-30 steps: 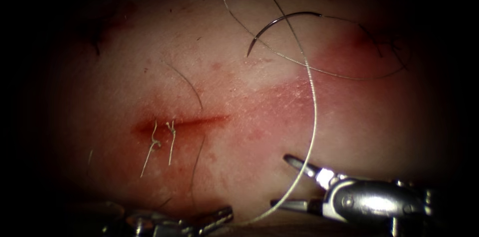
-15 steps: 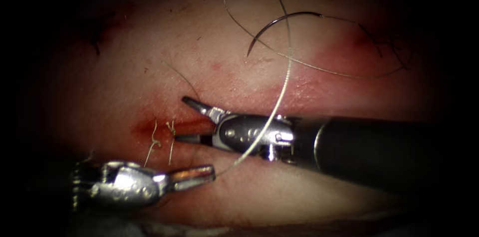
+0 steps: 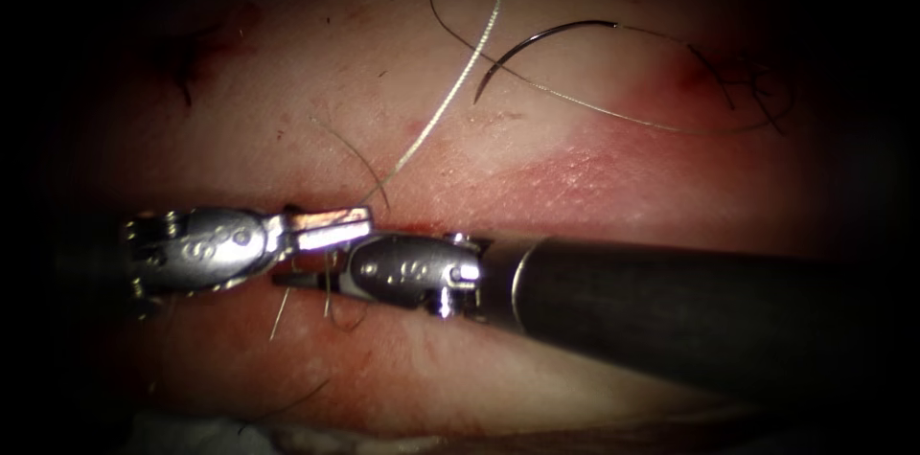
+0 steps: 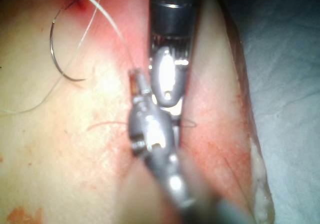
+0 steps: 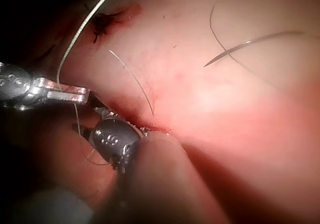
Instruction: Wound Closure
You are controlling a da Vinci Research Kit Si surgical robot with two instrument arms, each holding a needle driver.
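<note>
Closing in on the cut [image 3: 402, 225], both tools have moved up since a second ago, when they sat at the tissue's near edge. The left tool [image 3: 331, 229] has climbed from that edge to the cut's left end, its shaft level, jaws together and clamped on the thread [image 3: 450, 91] at the tip. The right tool [image 3: 297, 278] has slid further left since half a second ago; its jaws, then spread wide over the cut, are still spread open among the cut ends [image 3: 283, 307] of the earlier stitches, the upper one partly hidden behind the left tool. Its dark shaft lies across the tissue [image 3: 240, 129] from the right edge, just below the cut.

The thread, which looped down over the right tool before, now rises straight from the left tool's tip toward the far edge.

The needle [image 3: 537, 41] lies loose on the tissue, far right of the cut, unmoved, not in the tissue and held by neither tool. Red fluid [image 3: 613, 177] stains the tissue around the cut. Open tissue lies between the tools and the needle; below the shaft, the near edge is close.
</note>
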